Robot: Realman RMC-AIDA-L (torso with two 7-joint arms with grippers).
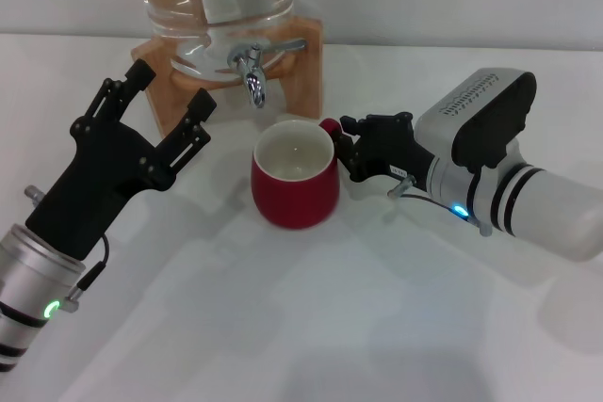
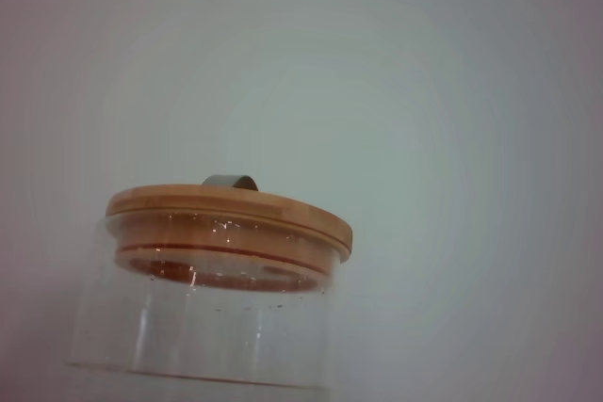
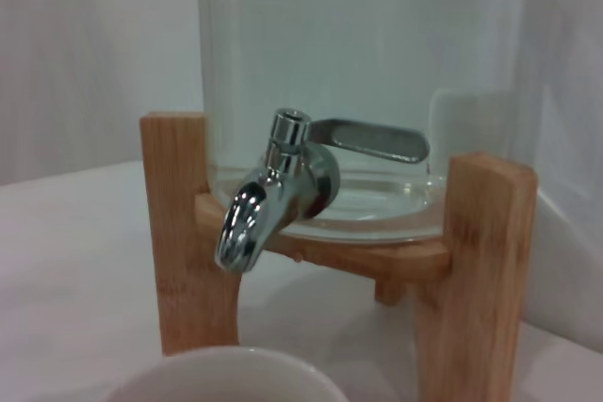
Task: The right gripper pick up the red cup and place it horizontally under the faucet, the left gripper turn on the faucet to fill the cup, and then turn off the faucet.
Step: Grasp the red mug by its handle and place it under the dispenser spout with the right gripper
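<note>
We have the right hand (image 1: 347, 150) closed on the red cup (image 1: 294, 184) handle at its 3 o'clock; the cup stands just short of the faucet (image 1: 252, 72) spout. Nudge it toward 10 o'clock, level. The left hand (image 1: 168, 110) waits open at 9 o'clock.

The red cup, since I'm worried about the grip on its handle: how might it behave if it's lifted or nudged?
The red cup looks glossy, so probably slippery. It appears rigid ceramic, likely chippable against the faucet. Squat and wide, it seems unlikely to tip, though held by the right hand at the handle alone it might swing.
</note>
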